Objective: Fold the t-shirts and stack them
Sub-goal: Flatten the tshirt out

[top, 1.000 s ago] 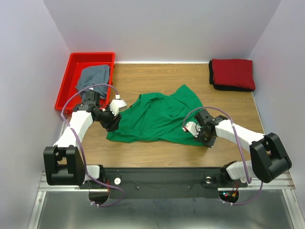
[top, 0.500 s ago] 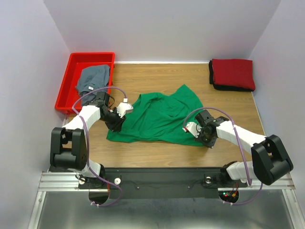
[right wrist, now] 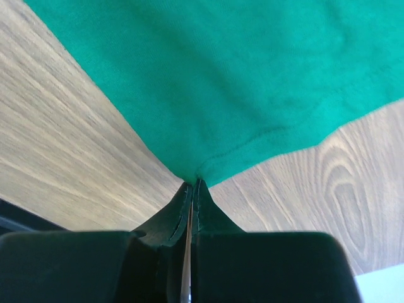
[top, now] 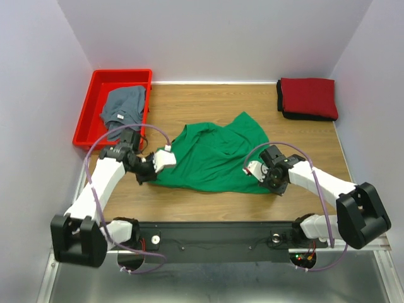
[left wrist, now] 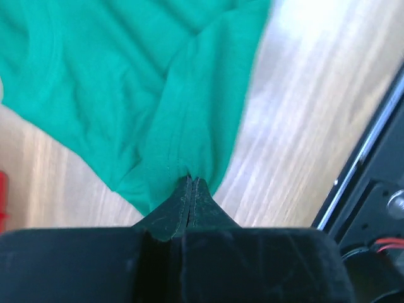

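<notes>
A bright green t-shirt (top: 214, 158) lies spread and rumpled in the middle of the wooden table. My left gripper (top: 150, 173) is shut on its near-left corner, and the left wrist view shows the cloth (left wrist: 158, 107) pinched at the fingertips (left wrist: 191, 181). My right gripper (top: 267, 183) is shut on the near-right hem, where the green cloth (right wrist: 240, 76) bunches into the closed tips (right wrist: 192, 183). A grey-blue t-shirt (top: 124, 104) lies crumpled in the red bin. A folded dark red t-shirt (top: 309, 95) rests on a folded black one (top: 310, 117) at the back right.
The red plastic bin (top: 87, 120) stands at the back left against the wall. White walls close in the table on three sides. The black mounting rail (top: 214, 237) runs along the near edge, and it shows at the right of the left wrist view (left wrist: 372, 189).
My left gripper has gone from open to shut on the green shirt's near-left corner, and its arm now holds that corner up off the table. The right gripper has kept its hold.
</notes>
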Controlling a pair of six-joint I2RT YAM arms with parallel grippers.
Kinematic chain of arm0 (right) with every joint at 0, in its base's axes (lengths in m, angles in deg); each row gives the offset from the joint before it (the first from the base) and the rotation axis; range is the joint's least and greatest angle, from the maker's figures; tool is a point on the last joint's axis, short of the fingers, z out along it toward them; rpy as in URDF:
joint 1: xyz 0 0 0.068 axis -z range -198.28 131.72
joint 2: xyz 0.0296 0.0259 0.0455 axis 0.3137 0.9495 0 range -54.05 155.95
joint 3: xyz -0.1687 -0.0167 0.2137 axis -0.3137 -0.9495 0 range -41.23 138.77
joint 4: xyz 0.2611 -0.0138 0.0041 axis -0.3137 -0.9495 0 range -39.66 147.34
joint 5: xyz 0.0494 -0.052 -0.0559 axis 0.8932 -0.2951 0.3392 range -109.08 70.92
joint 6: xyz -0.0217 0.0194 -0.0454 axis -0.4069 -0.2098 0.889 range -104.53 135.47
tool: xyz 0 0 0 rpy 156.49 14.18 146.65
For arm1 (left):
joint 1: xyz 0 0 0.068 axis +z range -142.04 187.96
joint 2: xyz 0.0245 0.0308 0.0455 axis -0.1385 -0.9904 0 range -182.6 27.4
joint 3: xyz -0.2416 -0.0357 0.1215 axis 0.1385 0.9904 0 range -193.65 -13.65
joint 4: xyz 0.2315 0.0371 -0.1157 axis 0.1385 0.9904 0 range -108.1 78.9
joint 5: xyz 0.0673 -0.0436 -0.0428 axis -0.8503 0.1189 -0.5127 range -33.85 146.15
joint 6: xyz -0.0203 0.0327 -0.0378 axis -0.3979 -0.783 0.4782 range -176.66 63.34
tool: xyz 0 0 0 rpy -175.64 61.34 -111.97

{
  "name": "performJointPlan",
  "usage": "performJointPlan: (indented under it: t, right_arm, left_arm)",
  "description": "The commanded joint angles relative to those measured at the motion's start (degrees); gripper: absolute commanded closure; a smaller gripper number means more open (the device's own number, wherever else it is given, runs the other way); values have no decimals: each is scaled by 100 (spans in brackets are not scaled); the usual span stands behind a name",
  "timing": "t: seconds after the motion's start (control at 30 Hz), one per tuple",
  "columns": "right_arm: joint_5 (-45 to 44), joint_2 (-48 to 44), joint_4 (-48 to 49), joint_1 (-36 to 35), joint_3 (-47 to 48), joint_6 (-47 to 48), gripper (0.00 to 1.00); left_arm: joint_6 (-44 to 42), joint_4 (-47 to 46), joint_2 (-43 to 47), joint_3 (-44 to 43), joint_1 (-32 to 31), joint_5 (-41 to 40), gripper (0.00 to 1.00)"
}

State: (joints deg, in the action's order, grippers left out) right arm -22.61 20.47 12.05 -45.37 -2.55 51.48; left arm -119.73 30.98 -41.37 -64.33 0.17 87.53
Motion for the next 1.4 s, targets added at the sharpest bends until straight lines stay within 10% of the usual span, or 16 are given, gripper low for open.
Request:
performJointPlan:
  t: [0.0, 0.2, 0.8, 1.13, 1.37]
  right_arm:
    - [-139, -298, -198, -24, 52, 64, 99]
    - [-139, -394, -409, -24, 105, 117, 99]
    - [-25, 607, 179, 98, 316, 2, 99]
    - [239, 1416, 408, 503, 974, 213, 99]
    - [282, 1039, 206, 512, 1037, 407, 99]
  left_arm:
    - [-891, 1103, 540, 557, -624, -78, 98]
    - [-997, 1288, 734, 366, -864, -526, 50]
    - [1718, -1743, -2024, -539, -618, -579, 69]
    - [2044, -2122, -3721, -1831, -460, -756, 72]
    - [1378, -1175, -3145, -2158, -399, -115, 61]
